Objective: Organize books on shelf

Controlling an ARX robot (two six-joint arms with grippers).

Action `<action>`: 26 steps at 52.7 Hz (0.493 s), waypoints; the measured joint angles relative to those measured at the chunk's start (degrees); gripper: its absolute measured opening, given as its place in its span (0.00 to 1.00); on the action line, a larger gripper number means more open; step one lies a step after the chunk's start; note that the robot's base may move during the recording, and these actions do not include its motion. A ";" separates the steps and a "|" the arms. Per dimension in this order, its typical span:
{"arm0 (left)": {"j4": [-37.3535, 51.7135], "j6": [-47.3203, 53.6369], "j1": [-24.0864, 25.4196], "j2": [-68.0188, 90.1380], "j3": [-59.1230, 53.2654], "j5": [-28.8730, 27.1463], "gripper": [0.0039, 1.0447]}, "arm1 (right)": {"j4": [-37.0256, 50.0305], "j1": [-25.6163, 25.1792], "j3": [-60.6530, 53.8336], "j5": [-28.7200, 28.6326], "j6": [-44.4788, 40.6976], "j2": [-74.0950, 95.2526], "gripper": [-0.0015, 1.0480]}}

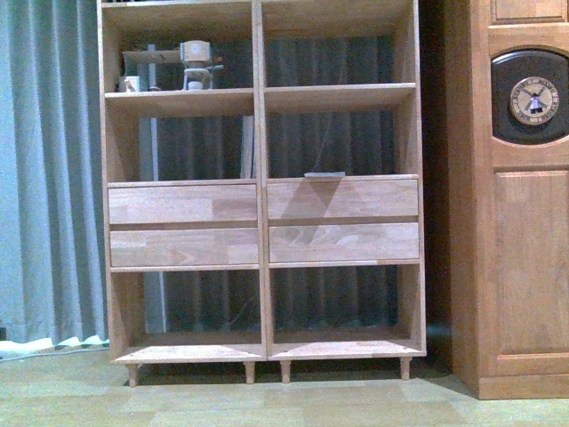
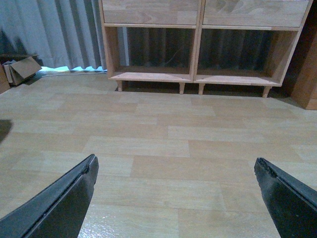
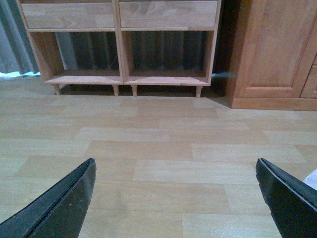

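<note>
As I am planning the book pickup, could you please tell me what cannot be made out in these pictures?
- Books: none recognisable in any view; the thin grey object above the right drawers, front view, is too small to identify.
- Shelf: top cut off by the front view's upper edge.
- Items in the upper-left compartment, front view: blurred.
- Left gripper and right gripper: only open fingertips show; arms out of frame.
</note>
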 joint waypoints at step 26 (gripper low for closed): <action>0.00 0.00 0.00 0.00 0.00 0.00 0.93 | 0.00 0.00 0.00 0.00 0.00 0.00 0.93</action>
